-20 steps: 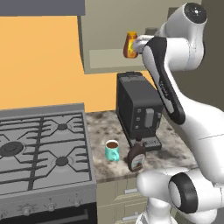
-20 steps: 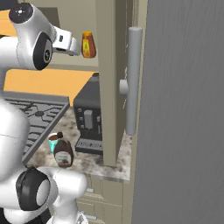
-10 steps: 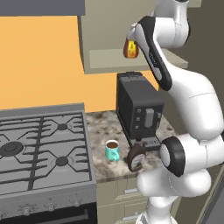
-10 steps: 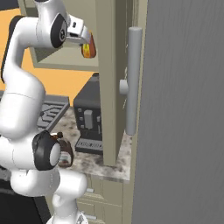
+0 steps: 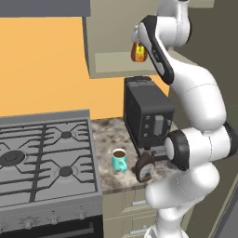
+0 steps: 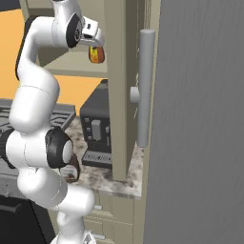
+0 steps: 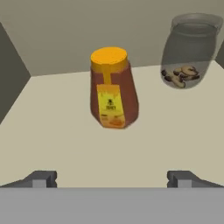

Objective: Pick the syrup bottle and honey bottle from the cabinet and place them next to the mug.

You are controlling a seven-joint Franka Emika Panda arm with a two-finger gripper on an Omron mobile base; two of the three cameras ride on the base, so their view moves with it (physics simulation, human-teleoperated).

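Arm's swung up to the cabinet, claw wide apart on the honey bottle's line!

Compared with a second ago the arm has folded upright and pushed its hand further into the cabinet; the base views sit the same. The gripper stands fully spread, fingertips well apart, holding nothing and touching nothing. The honey bottle stands upright on the shelf board just ahead, centred between the tips, a grey glass jar farther back to its right. Down on the counter the syrup bottle sits just right of the mug, in front of the coffee machine.
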